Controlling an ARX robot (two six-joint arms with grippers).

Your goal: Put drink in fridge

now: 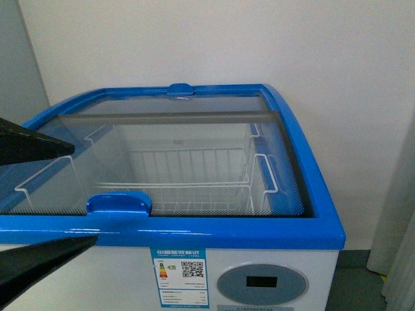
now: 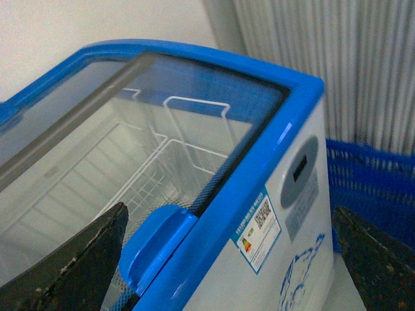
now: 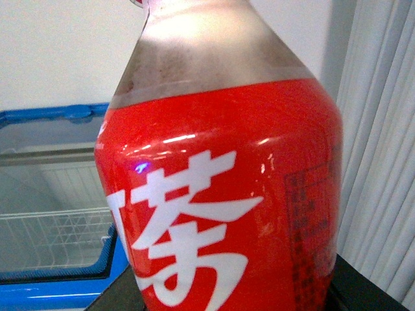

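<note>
Fridge (image 1: 194, 233) fills my front view, a white chest with a blue rim. White wire baskets (image 1: 194, 188) show through its glass lids (image 1: 194, 142). At nine o'clock my left end effector (image 1: 85, 194) stands with its dark fingers (image 2: 78, 265) wide apart, one just beside the blue lid handle (image 1: 118, 202) at seven o'clock. Drink (image 3: 220, 194) sits outside the fridge, upright, clamped low down in my right end effector (image 3: 227, 301), its red label facing the wrist camera. Grey oval display (image 1: 262, 283) is at five o'clock.
</note>
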